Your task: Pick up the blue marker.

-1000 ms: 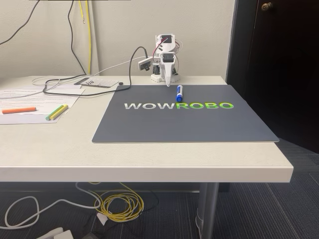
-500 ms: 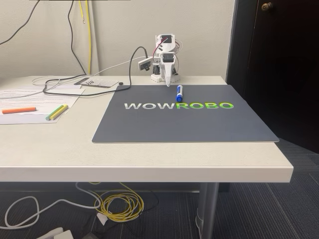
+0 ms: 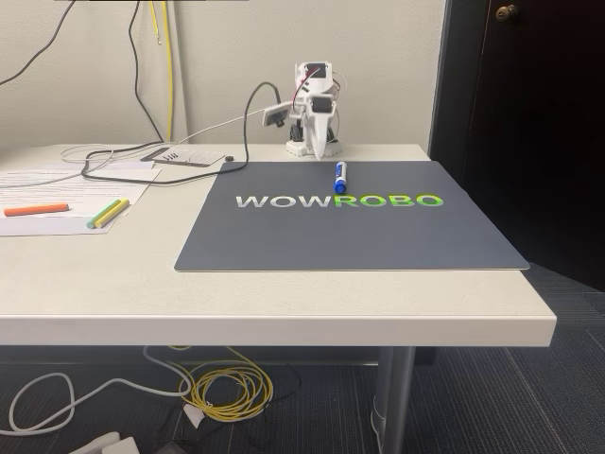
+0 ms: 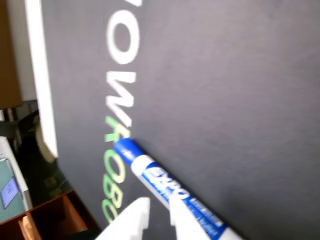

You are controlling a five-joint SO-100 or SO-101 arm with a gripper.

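The blue marker [image 3: 339, 176] lies flat near the far edge of the dark grey WOWROBO mat [image 3: 350, 227], with its blue cap toward the front. The white arm stands behind the mat, and my gripper [image 3: 319, 149] hangs tip down just left of and behind the marker. In the wrist view the marker [image 4: 170, 187] runs diagonally across the mat [image 4: 225, 75]. My gripper [image 4: 159, 206] enters that view from the bottom edge, and its white fingertips [image 4: 140, 210] are close together, above the barrel. Nothing is held between them.
An orange pen [image 3: 36, 209] and a yellow and a green pen [image 3: 108, 214] lie on papers at the table's left. Cables and a small board [image 3: 189, 158] sit at the back left. The table edge drops off at the right, next to a dark door [image 3: 529, 113].
The gripper has lifted a little off the mat's far edge and tilted. The marker has not moved.
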